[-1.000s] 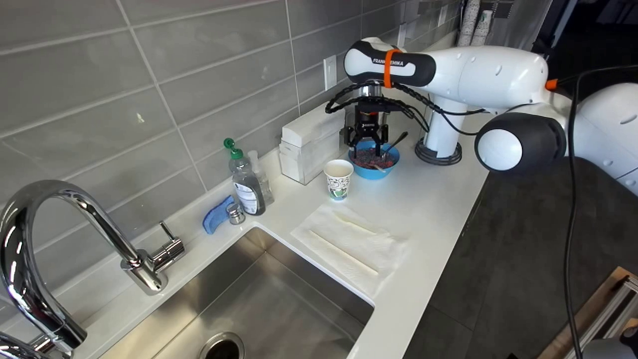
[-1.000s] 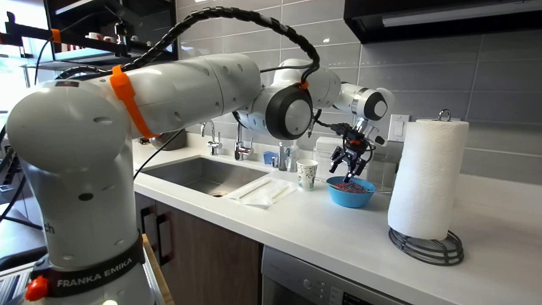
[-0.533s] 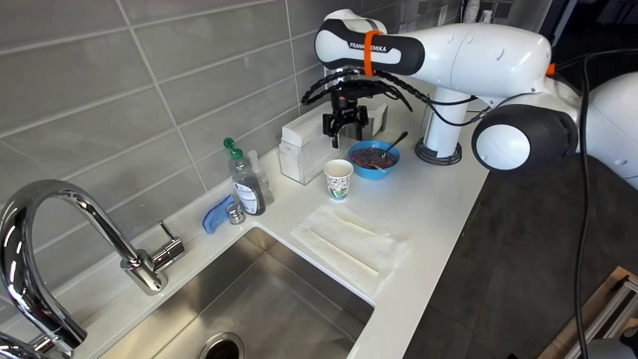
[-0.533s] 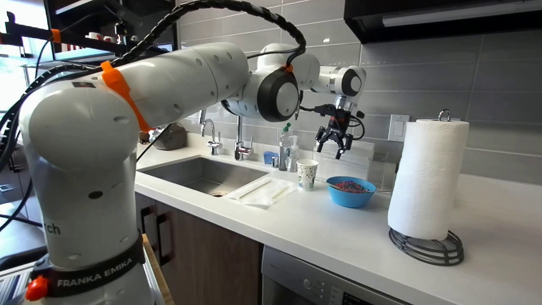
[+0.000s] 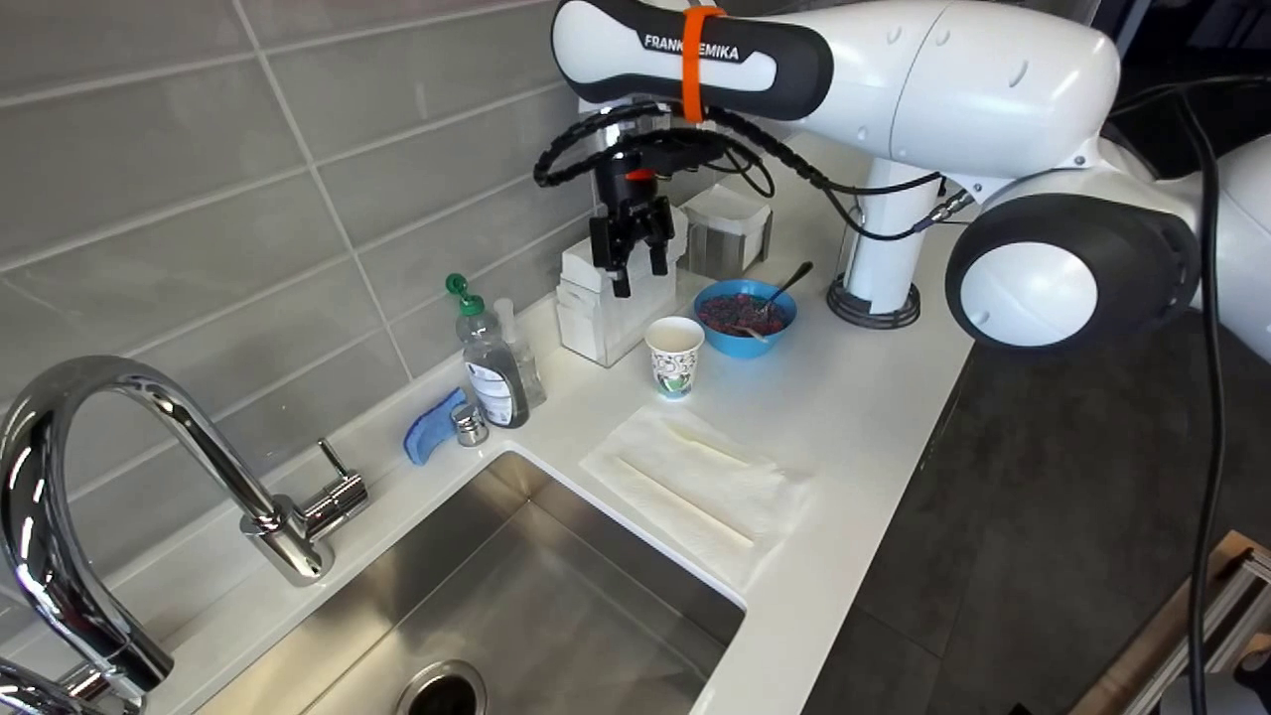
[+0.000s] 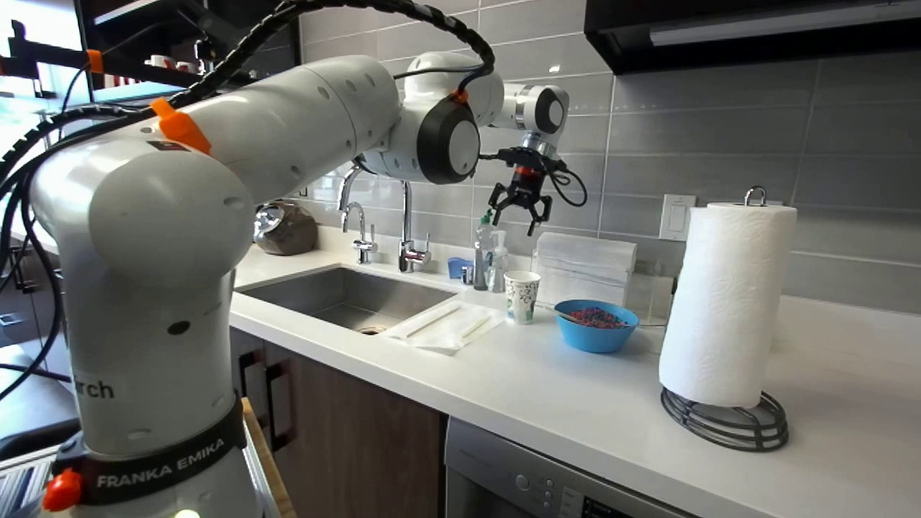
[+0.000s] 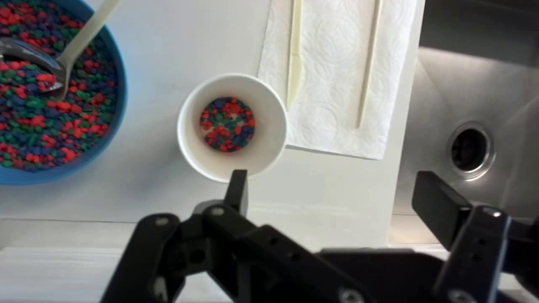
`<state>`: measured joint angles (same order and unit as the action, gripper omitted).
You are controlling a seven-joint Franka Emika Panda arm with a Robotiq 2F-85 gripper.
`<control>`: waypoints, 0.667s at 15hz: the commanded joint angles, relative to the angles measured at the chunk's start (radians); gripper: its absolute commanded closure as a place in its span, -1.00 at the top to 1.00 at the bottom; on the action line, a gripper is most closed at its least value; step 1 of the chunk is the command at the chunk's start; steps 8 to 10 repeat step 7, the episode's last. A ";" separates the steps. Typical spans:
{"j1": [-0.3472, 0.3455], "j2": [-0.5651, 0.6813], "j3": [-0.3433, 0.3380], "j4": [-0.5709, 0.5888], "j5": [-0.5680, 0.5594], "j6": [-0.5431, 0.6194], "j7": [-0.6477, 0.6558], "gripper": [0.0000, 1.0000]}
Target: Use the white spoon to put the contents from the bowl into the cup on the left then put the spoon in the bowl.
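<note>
Bowl [image 6: 597, 339] smooth plastic; cup [image 6: 520, 303] smooth paper; sink [image 5: 566, 586] brushed metal; faucet [image 5: 213, 450] glossy metal; pincer [image 5: 639, 278] matt

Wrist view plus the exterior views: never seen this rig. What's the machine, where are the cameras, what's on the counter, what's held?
It's one white robot arm ending in a black two-fingered pincer. The exterior views come from two cameras standing apart from the arm; the wrist view looks down past the fingers. On the counter, among other things: a blue bowl of coloured bits with a white spoon and a silvery spoon in it; a white printed cup with similar bits at the bottom; a paper towel bearing two slim pale utensils. Nothing is held: the pincer is open, in the air above the counter.
</note>
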<state>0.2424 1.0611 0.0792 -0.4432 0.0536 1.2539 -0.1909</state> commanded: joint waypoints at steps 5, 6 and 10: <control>0.033 -0.048 0.026 -0.016 -0.018 -0.038 -0.133 1.00; 0.034 -0.050 0.027 -0.017 -0.018 -0.038 -0.141 1.00; 0.033 -0.050 0.028 -0.017 -0.019 -0.038 -0.145 1.00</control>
